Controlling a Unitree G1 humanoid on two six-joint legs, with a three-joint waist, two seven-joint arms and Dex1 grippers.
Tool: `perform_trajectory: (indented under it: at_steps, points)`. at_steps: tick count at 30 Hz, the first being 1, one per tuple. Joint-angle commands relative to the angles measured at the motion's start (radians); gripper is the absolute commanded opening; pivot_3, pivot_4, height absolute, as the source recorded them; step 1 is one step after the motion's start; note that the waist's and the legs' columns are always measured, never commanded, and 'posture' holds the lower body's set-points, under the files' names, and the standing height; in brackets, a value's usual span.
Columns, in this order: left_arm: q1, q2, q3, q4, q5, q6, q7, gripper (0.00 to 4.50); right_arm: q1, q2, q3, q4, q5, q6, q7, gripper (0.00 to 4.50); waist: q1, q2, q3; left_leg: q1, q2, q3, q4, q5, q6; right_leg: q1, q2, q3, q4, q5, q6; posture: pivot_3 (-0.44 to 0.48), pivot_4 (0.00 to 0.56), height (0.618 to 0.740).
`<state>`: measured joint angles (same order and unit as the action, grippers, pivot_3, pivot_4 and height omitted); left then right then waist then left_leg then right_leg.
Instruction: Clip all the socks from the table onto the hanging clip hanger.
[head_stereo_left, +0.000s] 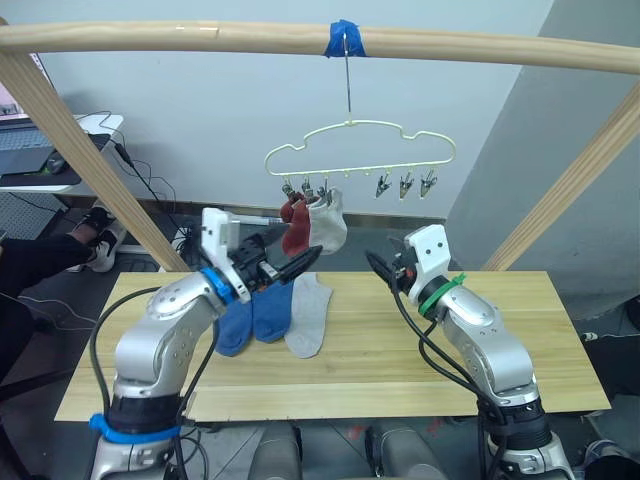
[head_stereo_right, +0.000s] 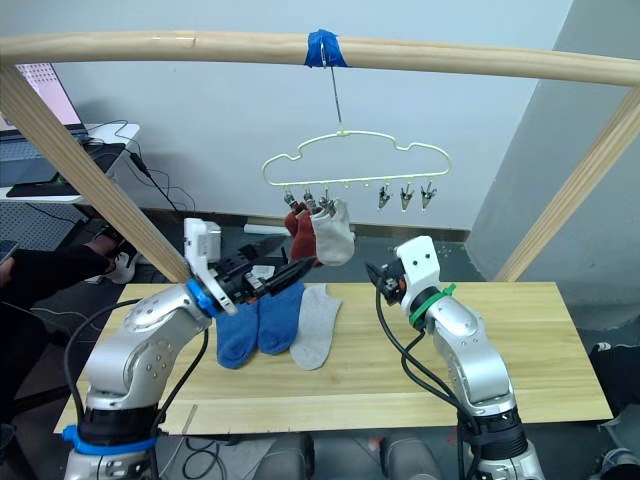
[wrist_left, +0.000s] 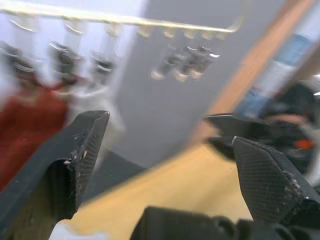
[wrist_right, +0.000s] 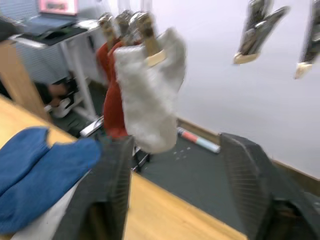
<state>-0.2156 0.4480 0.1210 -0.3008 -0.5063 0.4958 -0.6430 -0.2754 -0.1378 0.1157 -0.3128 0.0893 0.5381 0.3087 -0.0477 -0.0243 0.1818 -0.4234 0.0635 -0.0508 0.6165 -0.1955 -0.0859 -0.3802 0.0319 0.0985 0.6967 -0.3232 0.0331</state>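
Three socks hang from the hanger (head_stereo_left: 358, 150): two red socks (head_stereo_left: 294, 225) and a grey sock (head_stereo_left: 327, 224) on its left clips, its three right clips bare. Two blue socks (head_stereo_left: 254, 313) and another grey one (head_stereo_left: 308, 314) lie side by side by the table's (head_stereo_left: 520, 340) far edge, left of centre. The left gripper (wrist_left: 170, 165) is spread empty just below the hung socks; the right gripper (wrist_right: 182, 170), also spread and empty, hangs above the far edge.

Grey sock (wrist_right: 150, 95) clipped beside two rust red socks (wrist_right: 111, 85) upper centre, two blue socks (wrist_right: 45, 172) on tabletop (wrist_right: 165, 212) lower left, open right pincer (wrist_right: 175, 185) bottom, empty clips (wrist_right: 260, 30) upper right.
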Motion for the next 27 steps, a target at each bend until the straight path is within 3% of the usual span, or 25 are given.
perform_trajectory:
  at_steps: [1,7,12,15,23,27]
  points:
    - [0.037,0.061,-0.007,-0.075,-0.089,-0.021,-0.170,4.50,-0.038,0.024,-0.014,-0.045,-0.018,-0.012,-0.063,2.92,0.001,0.000,0.000,0.000,0.000,0.000,-0.001,0.000,0.000,0.000,0.000,0.000,0.000,0.000,0.000,0.051,0.142,0.740]
    - [0.102,0.115,-0.002,-0.018,-0.038,-0.121,-0.253,4.50,-0.101,0.057,-0.038,-0.013,-0.005,0.009,-0.113,2.92,0.009,0.000,0.000,0.000,0.000,0.001,-0.002,0.000,0.000,-0.001,0.000,0.000,0.000,0.000,-0.001,0.055,0.140,0.740]
    - [0.116,0.124,0.011,-0.064,-0.065,0.072,-0.107,4.50,-0.167,0.082,-0.057,0.060,-0.012,-0.006,-0.159,2.92,0.012,0.000,0.000,0.000,0.000,0.001,-0.002,0.000,0.000,-0.001,0.000,0.000,0.000,-0.001,-0.001,0.062,0.141,0.740]
    - [0.116,0.101,0.030,-0.082,-0.050,0.022,-0.074,4.50,-0.193,0.092,-0.063,0.090,-0.012,-0.015,-0.173,2.92,0.016,0.000,0.000,0.000,0.000,0.001,-0.003,0.000,0.000,-0.001,0.000,0.000,0.000,0.000,-0.001,0.063,0.146,0.740]
    - [0.097,0.089,0.061,-0.073,-0.086,-0.118,-0.165,4.50,-0.280,0.094,-0.094,0.203,-0.001,-0.051,-0.187,2.92,0.018,0.000,0.000,-0.002,0.000,0.002,-0.003,0.000,0.000,-0.004,0.000,0.001,0.001,0.000,-0.002,0.071,0.153,0.740]
    - [0.089,0.086,0.063,-0.070,-0.098,-0.112,-0.148,4.50,-0.310,0.105,-0.101,0.238,0.003,-0.064,-0.187,2.92,0.018,0.000,0.000,-0.002,0.000,0.002,-0.004,0.000,0.000,-0.005,0.000,0.001,0.000,0.000,-0.002,0.076,0.156,0.740]
